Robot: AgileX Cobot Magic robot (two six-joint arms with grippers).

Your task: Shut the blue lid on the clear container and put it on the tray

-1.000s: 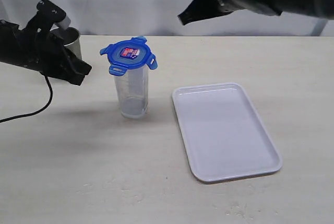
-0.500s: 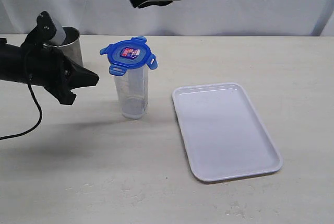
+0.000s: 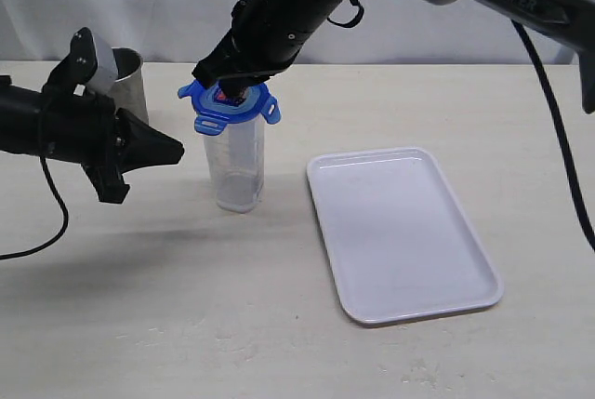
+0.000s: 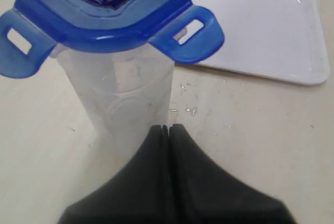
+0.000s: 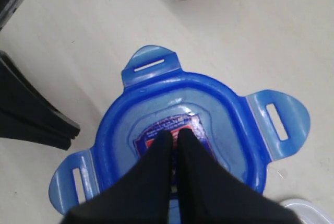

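Blue lid (image 3: 228, 108) sits atop the clear container (image 3: 234, 171), centre-left in the exterior view, tabs flared out. Right gripper (image 3: 234, 92) is clenched, tips over the lid's sticker and hiding most of it; contact unclear. Left gripper (image 3: 173, 150) is clenched and empty, just beside the container. Tray (image 3: 400, 232) lies right of centre. Grey cup (image 3: 133, 83) is partly hidden behind the left arm.

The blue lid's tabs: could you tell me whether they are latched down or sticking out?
Sticking out: the blue lid sits on the clear container, its visible tabs flared sideways.
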